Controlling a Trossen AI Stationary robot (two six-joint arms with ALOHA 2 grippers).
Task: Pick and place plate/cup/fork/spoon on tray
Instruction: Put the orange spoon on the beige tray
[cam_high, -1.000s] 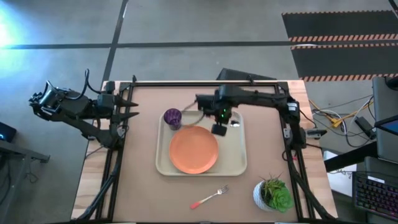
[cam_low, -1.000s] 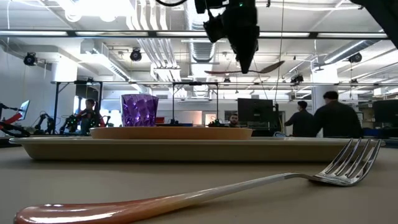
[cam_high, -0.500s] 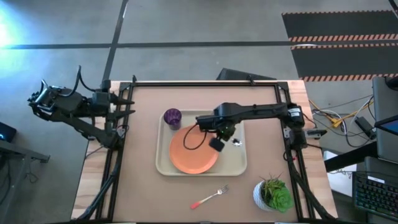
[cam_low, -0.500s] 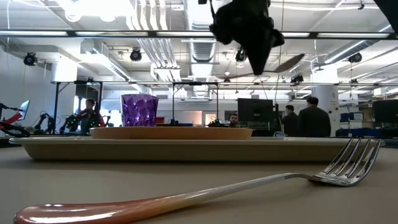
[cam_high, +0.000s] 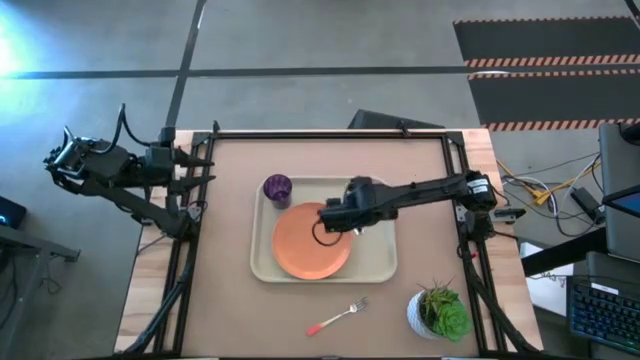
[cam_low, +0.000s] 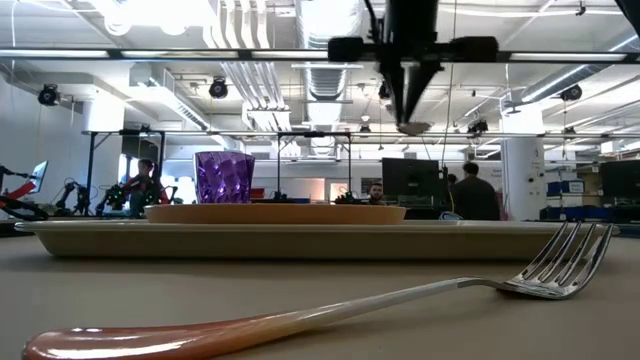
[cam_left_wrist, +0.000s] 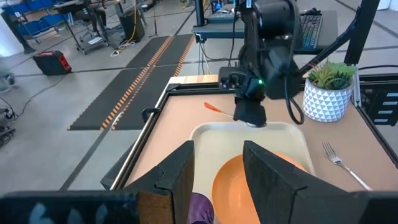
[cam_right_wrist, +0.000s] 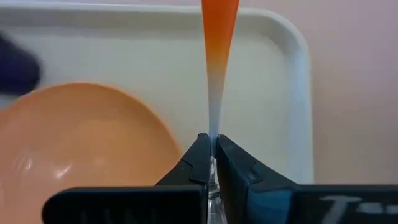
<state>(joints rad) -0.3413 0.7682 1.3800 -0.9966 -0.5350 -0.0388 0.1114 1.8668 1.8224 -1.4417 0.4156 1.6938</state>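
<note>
Brown table — bearing tray, fork, potted plant.

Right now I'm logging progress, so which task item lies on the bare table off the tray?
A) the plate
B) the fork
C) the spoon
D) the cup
B: the fork lies on the table in front of the tray, which holds the plate and cup.
</note>
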